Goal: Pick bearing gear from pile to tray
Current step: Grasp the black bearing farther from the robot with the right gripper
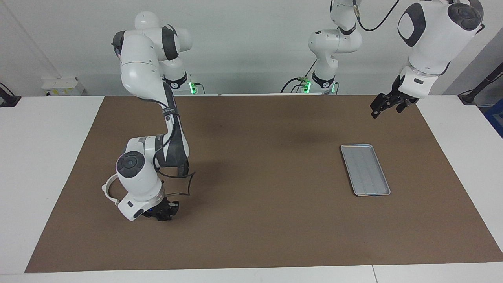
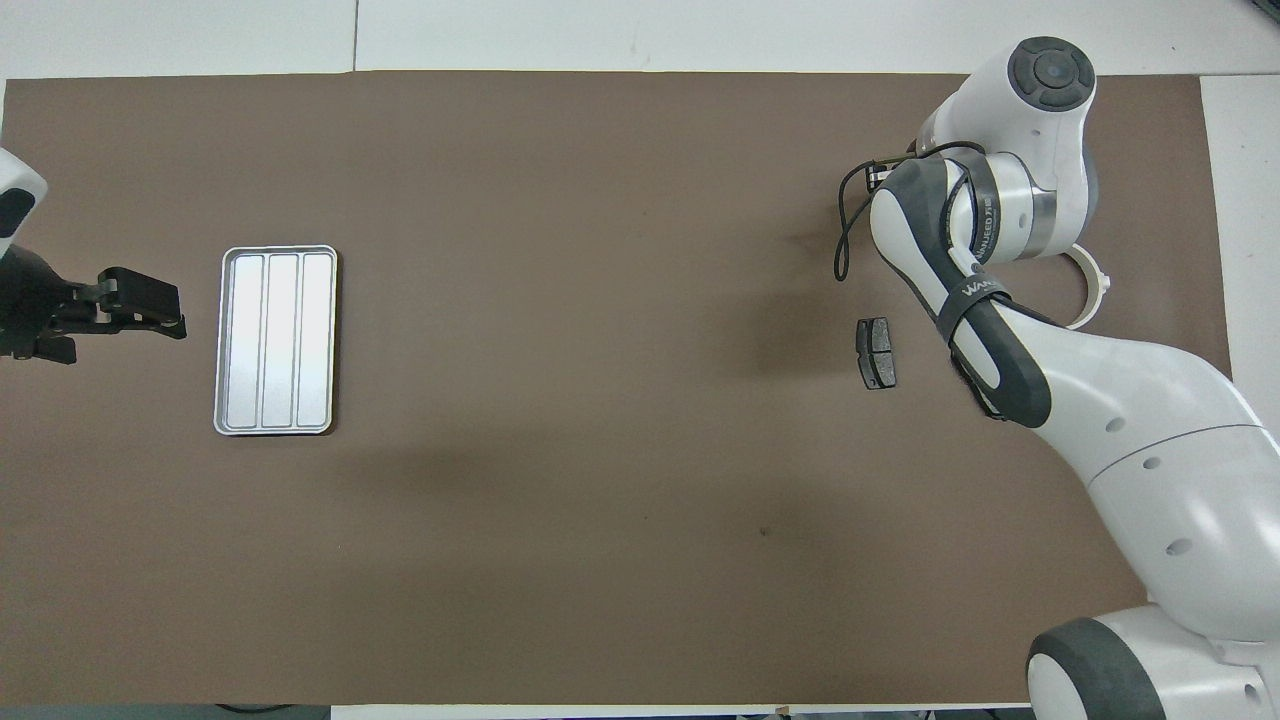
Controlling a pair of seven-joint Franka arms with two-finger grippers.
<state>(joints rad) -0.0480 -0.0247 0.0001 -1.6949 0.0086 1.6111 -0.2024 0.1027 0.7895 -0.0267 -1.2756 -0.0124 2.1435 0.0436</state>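
My right gripper (image 1: 164, 214) is down at the mat (image 1: 255, 165) at the right arm's end of the table, among the pile. I cannot tell what its fingers have closed on; the wrist hides them from above and they are too dark to read from the front. Just beside the wrist lies the white arc (image 1: 108, 189), partly covered by the arm. A grey plate (image 2: 876, 352) rests on the mat nearer the robots than the gripper. The tray (image 1: 365, 169) sits well apart, toward the left arm's end, with nothing in it. My left gripper (image 1: 387, 105) waits in the air, jaws spread, over the mat's edge near the tray.
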